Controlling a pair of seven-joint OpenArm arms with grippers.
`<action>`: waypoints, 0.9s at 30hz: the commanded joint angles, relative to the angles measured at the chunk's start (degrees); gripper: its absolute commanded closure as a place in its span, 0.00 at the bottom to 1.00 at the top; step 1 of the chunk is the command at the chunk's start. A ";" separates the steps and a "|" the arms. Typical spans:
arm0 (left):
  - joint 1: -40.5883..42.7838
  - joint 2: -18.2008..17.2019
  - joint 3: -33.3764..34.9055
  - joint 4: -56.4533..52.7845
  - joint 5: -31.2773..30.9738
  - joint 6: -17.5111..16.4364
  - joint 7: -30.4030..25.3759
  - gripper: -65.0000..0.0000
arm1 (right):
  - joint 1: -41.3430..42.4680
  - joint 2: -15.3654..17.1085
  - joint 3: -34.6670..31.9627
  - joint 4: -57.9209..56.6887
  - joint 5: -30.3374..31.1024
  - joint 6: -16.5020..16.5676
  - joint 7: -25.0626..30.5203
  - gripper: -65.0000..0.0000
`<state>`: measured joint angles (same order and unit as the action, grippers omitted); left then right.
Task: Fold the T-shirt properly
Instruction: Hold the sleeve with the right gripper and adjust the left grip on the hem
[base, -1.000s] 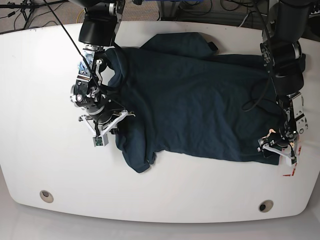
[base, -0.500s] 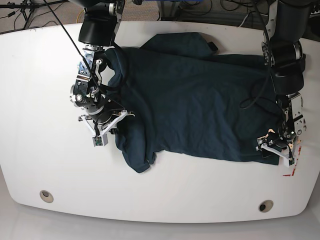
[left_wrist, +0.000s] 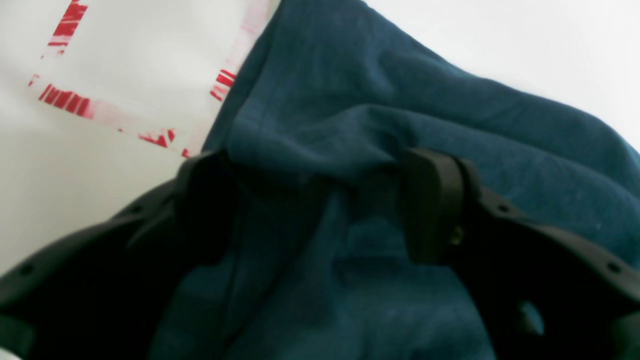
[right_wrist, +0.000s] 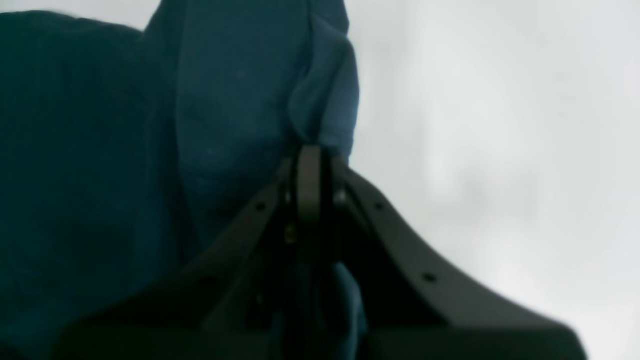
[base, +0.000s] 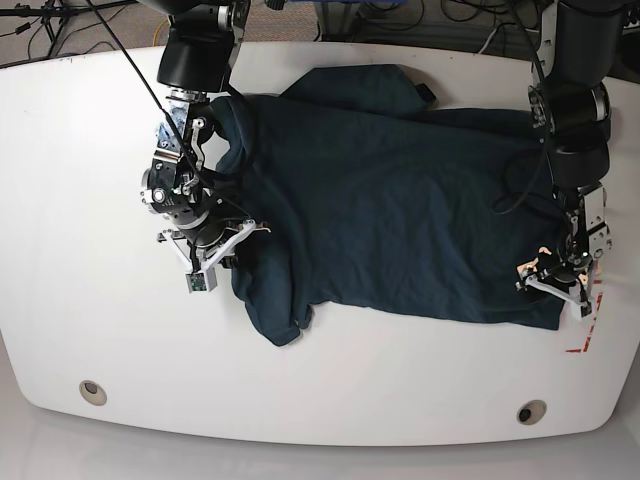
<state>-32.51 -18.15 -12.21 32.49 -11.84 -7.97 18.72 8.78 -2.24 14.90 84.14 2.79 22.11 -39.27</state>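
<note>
Your T-shirt (base: 390, 210) lies spread on the table (base: 80, 200), long axis running across from one arm to the other. Your right gripper (base: 208, 262) is clamped on the cloth at its end, by the bunched sleeve. Your left gripper (base: 556, 290) sits at the opposite corner, nearest the red marks (left_wrist: 65, 97), jaws wide with a ridge of cloth between them, not yet pinched. Likely you close the left next.

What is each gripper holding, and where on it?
The right gripper is shut on a fold at the T-shirt edge. The left gripper stands open around the bottom corner, not yet pinching it.
</note>
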 joint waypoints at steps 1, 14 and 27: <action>-1.38 -0.70 0.03 0.78 -0.16 0.01 0.40 0.41 | 1.29 0.17 -0.08 0.92 0.51 0.09 1.33 1.00; -1.03 -0.79 -0.06 6.85 -0.25 0.01 2.42 0.65 | 1.29 0.17 -0.08 0.92 0.51 0.09 1.33 1.00; 1.08 -0.97 0.03 12.04 -0.08 -0.17 4.71 0.98 | 1.29 0.17 -0.08 0.83 0.51 0.09 1.33 1.00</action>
<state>-29.85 -18.28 -12.19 43.59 -11.62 -8.16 24.47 8.78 -2.22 14.92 84.01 2.79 22.11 -39.24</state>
